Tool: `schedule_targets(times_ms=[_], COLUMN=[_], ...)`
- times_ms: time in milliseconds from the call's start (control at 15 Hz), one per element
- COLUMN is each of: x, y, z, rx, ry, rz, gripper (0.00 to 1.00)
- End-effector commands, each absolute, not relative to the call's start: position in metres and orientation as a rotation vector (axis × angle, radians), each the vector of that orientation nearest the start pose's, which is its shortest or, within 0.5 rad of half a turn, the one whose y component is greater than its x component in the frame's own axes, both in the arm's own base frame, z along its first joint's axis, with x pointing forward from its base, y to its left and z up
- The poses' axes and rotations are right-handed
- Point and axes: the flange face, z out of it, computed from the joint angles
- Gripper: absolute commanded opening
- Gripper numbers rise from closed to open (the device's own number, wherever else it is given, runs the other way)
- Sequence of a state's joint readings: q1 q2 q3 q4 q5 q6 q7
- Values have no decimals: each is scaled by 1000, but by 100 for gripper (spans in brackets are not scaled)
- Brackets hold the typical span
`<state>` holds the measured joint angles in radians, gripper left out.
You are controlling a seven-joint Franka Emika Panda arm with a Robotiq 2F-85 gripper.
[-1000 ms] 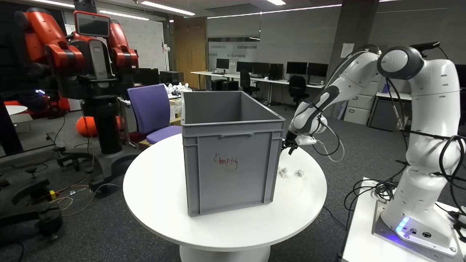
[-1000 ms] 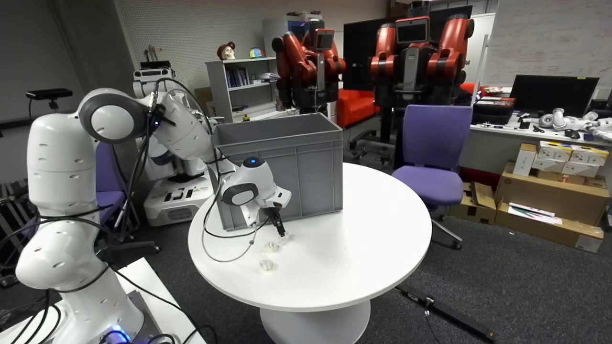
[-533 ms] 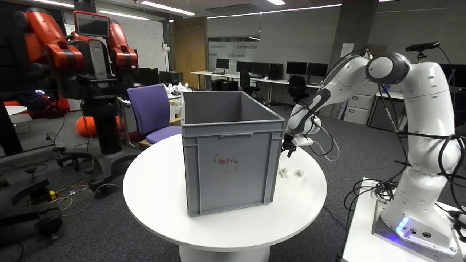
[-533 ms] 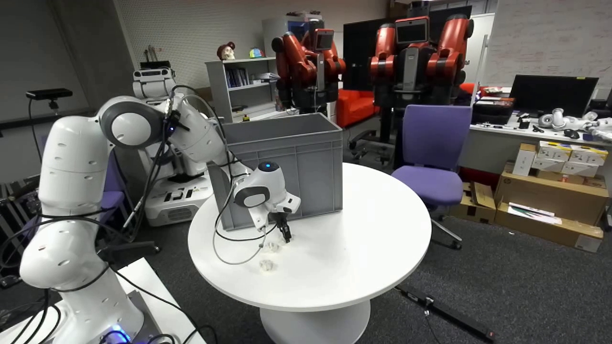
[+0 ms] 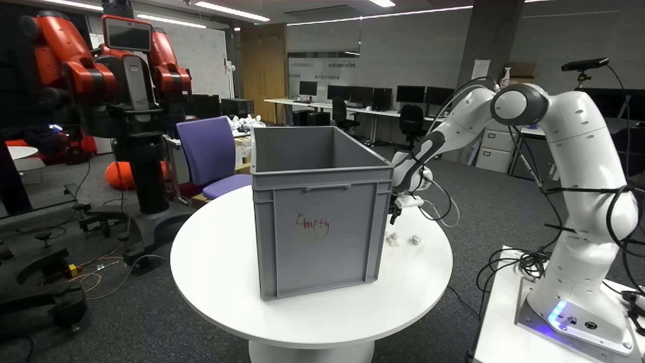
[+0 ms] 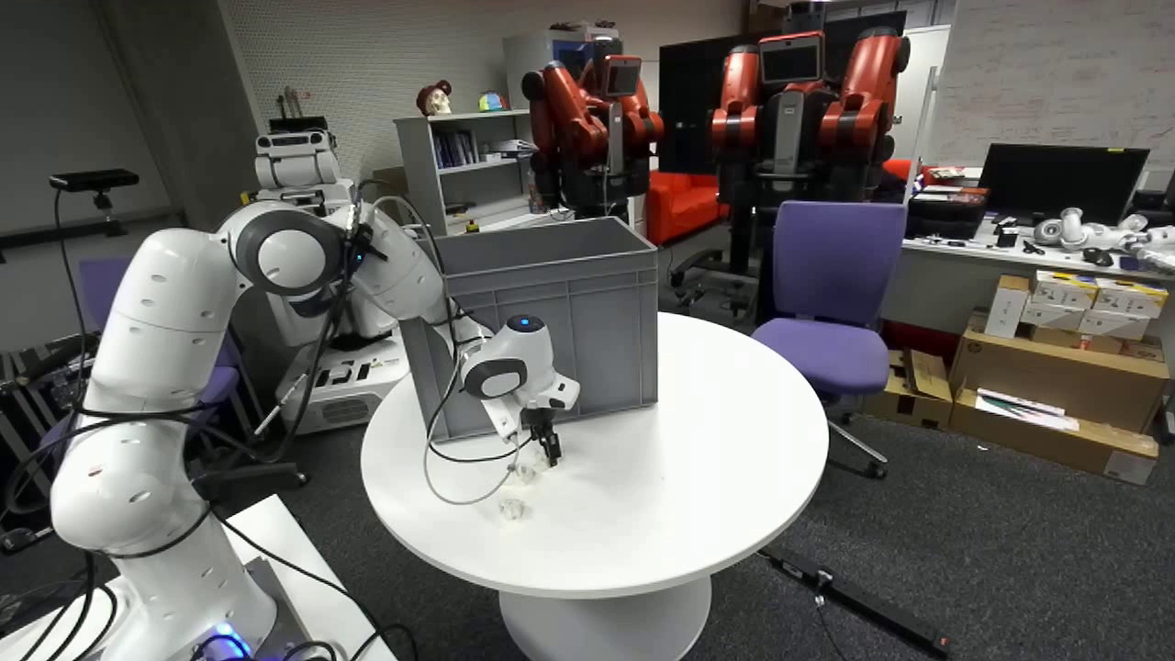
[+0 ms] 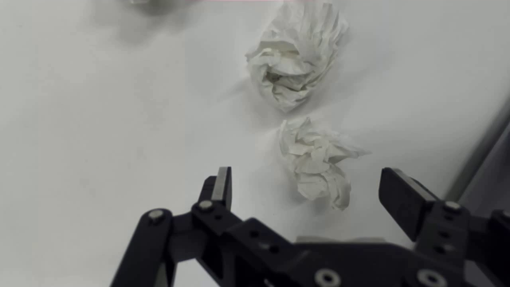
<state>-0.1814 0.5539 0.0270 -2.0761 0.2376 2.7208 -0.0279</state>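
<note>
In the wrist view my gripper [image 7: 306, 169] is open, fingers wide apart. Between and slightly beyond the fingertips lies a small crumpled white paper [image 7: 318, 163]; neither finger touches it. A larger crumpled paper [image 7: 297, 56] sits just above it in that view, and a blurred bit of something pale is cut off at the top left. In an exterior view the gripper [image 6: 552, 455] points down low over the white table, partly hiding the nearest paper. Two other paper balls [image 6: 512, 509] show beside it. The bin partly covers the gripper [image 5: 394, 217] in an exterior view.
A tall grey bin [image 5: 322, 242] marked "Empty" stands on the round white table [image 5: 216, 282], close beside the gripper. Its side [image 7: 492, 167] edges into the wrist view at right. Cables [image 6: 441, 404] hang along the arm. A purple chair [image 6: 826, 303] stands past the table.
The arm has reached forward and its elbow has come lower. The gripper has shifted a little across the table, closer to the nearest paper, staying open. Papers and bin have not moved.
</note>
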Motion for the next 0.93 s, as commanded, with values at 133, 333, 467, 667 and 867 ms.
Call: schedule_targets(times_ms=[133,333,467,667,867], x=[607,612,615,618,619], y=[-92,-88,-86,-86,-91], z=[154,146,141,141,149], rx=[-3026,-3052,-3065,-3068,-3060], ry=[531,534,538,540,547], rz=[-87,-65,-53,-49,-66], gripper=[100,96,71,55,33])
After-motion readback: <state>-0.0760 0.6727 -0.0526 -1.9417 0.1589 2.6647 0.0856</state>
